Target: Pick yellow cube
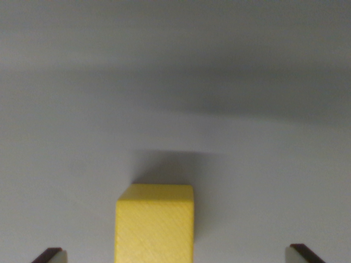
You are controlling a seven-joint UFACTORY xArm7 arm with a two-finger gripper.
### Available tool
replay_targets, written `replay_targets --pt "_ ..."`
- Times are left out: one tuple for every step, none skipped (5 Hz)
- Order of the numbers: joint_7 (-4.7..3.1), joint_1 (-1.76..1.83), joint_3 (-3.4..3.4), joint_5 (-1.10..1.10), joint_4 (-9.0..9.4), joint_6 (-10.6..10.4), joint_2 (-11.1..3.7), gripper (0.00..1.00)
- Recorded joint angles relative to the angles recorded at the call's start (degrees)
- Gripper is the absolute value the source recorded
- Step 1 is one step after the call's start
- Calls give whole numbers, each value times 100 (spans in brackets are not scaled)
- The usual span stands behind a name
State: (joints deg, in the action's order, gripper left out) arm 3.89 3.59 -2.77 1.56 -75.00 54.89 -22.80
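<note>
Two dark fingertips [50,255] of the gripper [175,255] poke into the bottom corners of the frame, spread wide and holding nothing. Between them, bottom centre, a yellow wooden cube [154,224] sits on the plain grey table [175,82], untouched on either side. Alignment looks done; lowering, closing and lifting remain.

Only the very tips of the gripper [175,255] showed in the wrist view, as two small wedge shapes cut off by the bottom edge. The fingertip at the wrist view's left [50,255] had a dark brownish-black outer face and a pale grey-white inner pad, and the one at the wrist view's right [303,254] looked the same in mirror form. No cables, screws or markings could be made out.
</note>
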Motion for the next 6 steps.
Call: replay_targets --pt "11 21 -13 2 89 -221 -158 0" --pt "11 21 -13 2 89 -221 -158 0" --pt "21 40 -24 5 170 -420 -302 0" --pt "21 40 -24 5 170 -420 -302 0" --pt "30 57 -35 7 241 -595 -427 0" --pt "30 57 -35 7 241 -595 -427 0"
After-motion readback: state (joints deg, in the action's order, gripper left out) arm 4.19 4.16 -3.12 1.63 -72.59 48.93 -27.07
